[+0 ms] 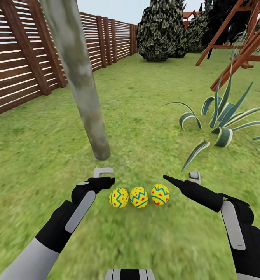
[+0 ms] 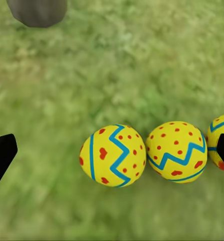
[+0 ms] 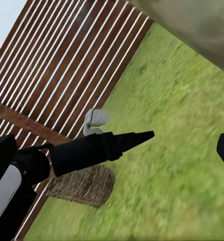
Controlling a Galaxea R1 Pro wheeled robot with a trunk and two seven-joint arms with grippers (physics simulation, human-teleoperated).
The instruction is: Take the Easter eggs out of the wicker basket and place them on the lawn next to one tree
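Looking down, I see all three Easter eggs point(image 1: 139, 196) lying in a row on the lawn point(image 1: 145, 116), just in front of the tree point(image 1: 83, 97). My left claw point(image 1: 104, 177) hangs wide and empty beside the egg farthest from my right claw point(image 1: 182, 179), which is wide and empty too. A bump from either claw could roll an egg away. The right wrist view shows the wicker basket point(image 3: 82, 185) by the fence point(image 3: 67, 65); it looks empty, I think.
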